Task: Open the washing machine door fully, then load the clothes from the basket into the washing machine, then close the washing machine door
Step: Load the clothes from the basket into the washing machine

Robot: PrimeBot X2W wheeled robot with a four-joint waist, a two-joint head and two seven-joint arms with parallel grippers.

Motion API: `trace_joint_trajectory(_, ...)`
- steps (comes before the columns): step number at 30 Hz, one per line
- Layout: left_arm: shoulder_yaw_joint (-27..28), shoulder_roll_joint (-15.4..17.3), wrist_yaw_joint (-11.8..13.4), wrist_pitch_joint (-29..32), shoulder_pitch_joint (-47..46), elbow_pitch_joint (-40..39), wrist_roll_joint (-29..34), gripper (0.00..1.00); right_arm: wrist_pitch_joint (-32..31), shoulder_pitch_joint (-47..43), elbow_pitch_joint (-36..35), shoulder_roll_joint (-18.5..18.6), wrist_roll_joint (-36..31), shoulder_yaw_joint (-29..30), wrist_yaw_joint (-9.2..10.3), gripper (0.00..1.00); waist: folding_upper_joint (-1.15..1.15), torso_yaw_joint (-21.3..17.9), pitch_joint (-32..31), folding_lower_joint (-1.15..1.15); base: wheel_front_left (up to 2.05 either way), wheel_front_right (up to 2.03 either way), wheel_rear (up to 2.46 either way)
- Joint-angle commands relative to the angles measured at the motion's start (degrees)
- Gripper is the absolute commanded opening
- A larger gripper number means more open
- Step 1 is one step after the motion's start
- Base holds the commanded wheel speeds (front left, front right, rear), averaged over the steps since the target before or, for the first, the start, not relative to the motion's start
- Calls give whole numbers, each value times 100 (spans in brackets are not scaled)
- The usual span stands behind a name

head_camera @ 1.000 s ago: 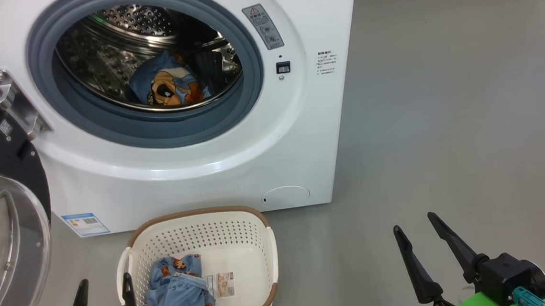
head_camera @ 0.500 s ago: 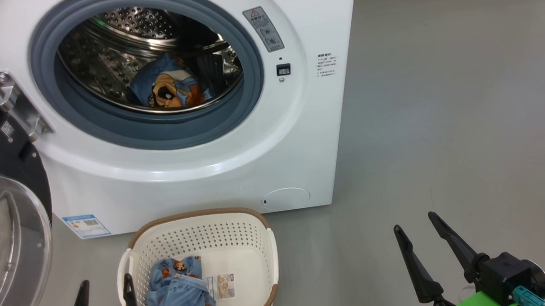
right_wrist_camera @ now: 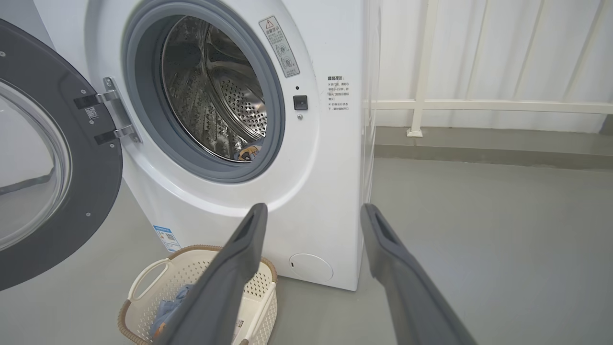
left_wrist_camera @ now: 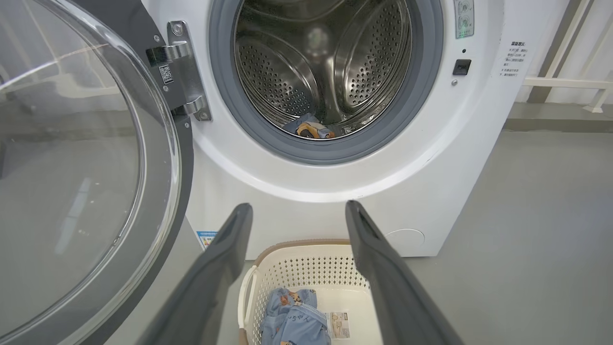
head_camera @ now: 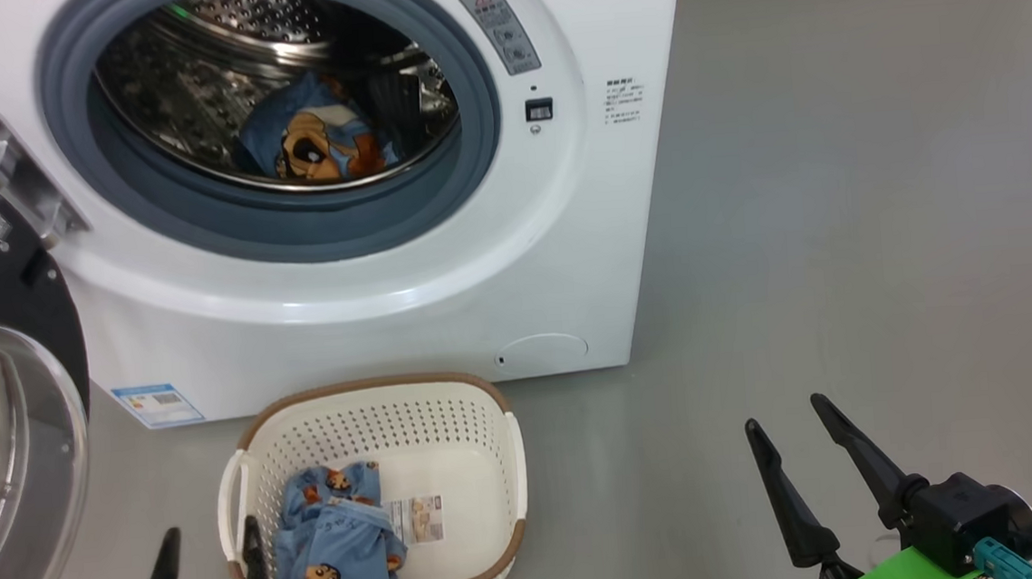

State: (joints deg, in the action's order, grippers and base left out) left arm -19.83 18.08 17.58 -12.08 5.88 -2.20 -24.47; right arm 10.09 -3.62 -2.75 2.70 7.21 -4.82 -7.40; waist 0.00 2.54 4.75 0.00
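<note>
The white washing machine (head_camera: pixel 559 259) stands with its door (head_camera: pixel 8 434) swung wide to the left, glass bowl facing out. One blue printed garment (head_camera: pixel 315 145) lies inside the steel drum. The other bundle of clothes (head_camera: pixel 334 543) rests in the left of the cream basket (head_camera: pixel 479 410) on the floor in front. My left gripper (head_camera: pixel 209 542) hangs open just at the basket's near left rim, above the floor. My right gripper (head_camera: pixel 789 420) is open over bare floor to the right, holding nothing. In the left wrist view the basket (left_wrist_camera: pixel 306 263) sits between my fingers (left_wrist_camera: pixel 234 230).
Grey floor (head_camera: pixel 883 209) spreads to the right of the machine. A white railing (right_wrist_camera: pixel 479 104) and pale curtain stand behind it. A sticker (head_camera: pixel 418 519) lies on the basket's bottom. The open door crowds the left side.
The head camera has tipped a little, so the machine and basket sit higher in the picture. The left gripper's fingers have sunk slightly beside the basket. Both grippers stay open.
</note>
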Motion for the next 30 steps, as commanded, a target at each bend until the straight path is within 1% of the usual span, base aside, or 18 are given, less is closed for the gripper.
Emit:
trace_joint_trajectory(1,173,74,-60,33,-349,-13,-36,100,25,173,-170,18,18,-150,-9,100,0,-5,102,0,0,0,0)
trace_joint_trajectory(4,111,-22,-267,61,-639,468,-180,100,37,261,-201,18,11,-178,-9,100,0,-38,281,0,0,0,0)
trace_joint_trajectory(7,39,-134,-544,66,-1048,1144,-319,100,37,356,-268,18,5,-213,-9,100,0,-88,539,0,0,0,0)
trace_joint_trajectory(12,-114,-317,-1061,106,-1922,2523,-466,100,62,627,-366,18,-1,-301,-9,100,0,-233,1132,0,0,0,0)
trace_joint_trajectory(19,-218,-426,-1650,176,-3254,4358,-531,100,204,1124,-387,18,37,-489,-9,100,0,-582,2092,0,0,0,0)
trace_joint_trajectory(21,-233,-404,-1778,193,-3617,4795,-523,100,263,1269,-372,18,72,-548,-9,100,0,-698,2360,0,0,0,0)
trace_joint_trajectory(25,-260,-303,-1950,249,-4273,5525,-479,100,374,1542,-331,18,175,-639,-9,100,0,-927,2872,0,0,0,0)
trace_joint_trajectory(30,-288,-88,-2035,384,-4873,6259,-421,100,463,1874,-264,18,330,-844,-9,100,0,-1259,3442,0,0,0,0)
